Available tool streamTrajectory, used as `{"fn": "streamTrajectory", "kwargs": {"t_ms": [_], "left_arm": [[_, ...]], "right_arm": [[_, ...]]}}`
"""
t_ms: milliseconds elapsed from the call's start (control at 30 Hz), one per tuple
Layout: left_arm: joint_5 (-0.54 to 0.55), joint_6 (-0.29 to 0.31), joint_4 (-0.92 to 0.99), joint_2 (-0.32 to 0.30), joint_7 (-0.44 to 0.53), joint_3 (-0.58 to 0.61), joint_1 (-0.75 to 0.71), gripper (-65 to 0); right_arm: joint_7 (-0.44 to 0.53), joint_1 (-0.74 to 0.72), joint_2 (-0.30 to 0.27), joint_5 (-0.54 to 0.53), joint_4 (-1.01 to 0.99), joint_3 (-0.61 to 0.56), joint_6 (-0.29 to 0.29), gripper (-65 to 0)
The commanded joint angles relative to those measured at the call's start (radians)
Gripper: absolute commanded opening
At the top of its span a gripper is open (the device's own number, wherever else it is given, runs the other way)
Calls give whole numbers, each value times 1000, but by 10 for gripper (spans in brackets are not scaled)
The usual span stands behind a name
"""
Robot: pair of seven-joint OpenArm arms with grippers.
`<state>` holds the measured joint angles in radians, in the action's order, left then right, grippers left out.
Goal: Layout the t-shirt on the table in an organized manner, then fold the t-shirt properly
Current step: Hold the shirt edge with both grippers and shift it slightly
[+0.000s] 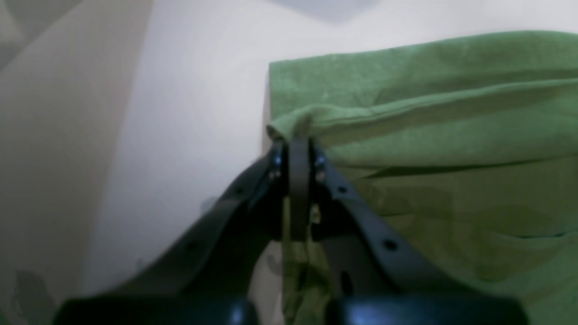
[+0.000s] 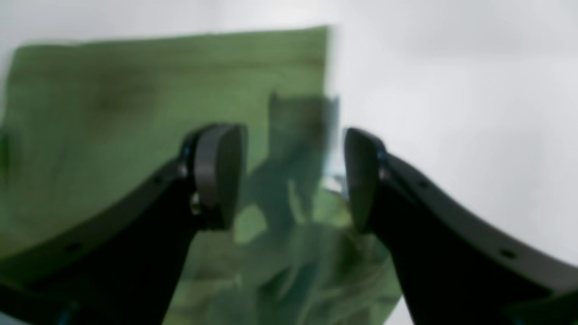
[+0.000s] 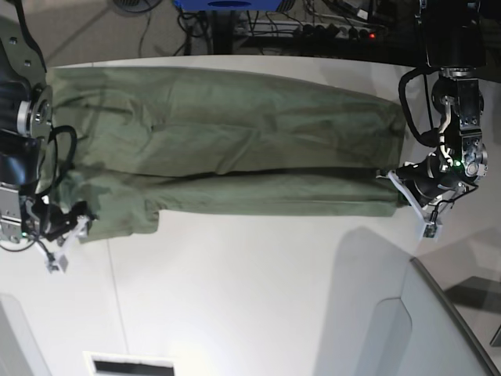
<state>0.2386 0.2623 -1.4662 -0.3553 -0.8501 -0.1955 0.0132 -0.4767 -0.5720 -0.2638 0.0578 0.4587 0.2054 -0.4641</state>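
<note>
The table (image 3: 250, 282) carries the t-shirt (image 3: 235, 149), spread lengthwise across its far half from 9 o'clock to 3 o'clock in the base view, folded over along its length. The left pincer (image 1: 298, 149) sits at the shirt's 3 o'clock end, jaws together and clamped on a raised fold of the fabric edge, arm reaching in low from the side. The right pincer (image 2: 293, 176) is at the 9 o'clock end, jaws apart, holding nothing, with bunched fabric lying below and between its fingers (image 2: 219, 174).
</note>
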Motion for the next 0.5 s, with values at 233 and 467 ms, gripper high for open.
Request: {"fn": "streamTrajectory", "kwargs": {"t_ms": [233, 467], "left_arm": [[2, -5, -20, -17, 15, -6, 4, -650], [2, -5, -20, -17, 15, -6, 4, -650]], "right_arm": [[74, -38, -22, -14, -33, 4, -8, -294], [102, -15, -18, -16, -41, 1, -8, -306]]}}
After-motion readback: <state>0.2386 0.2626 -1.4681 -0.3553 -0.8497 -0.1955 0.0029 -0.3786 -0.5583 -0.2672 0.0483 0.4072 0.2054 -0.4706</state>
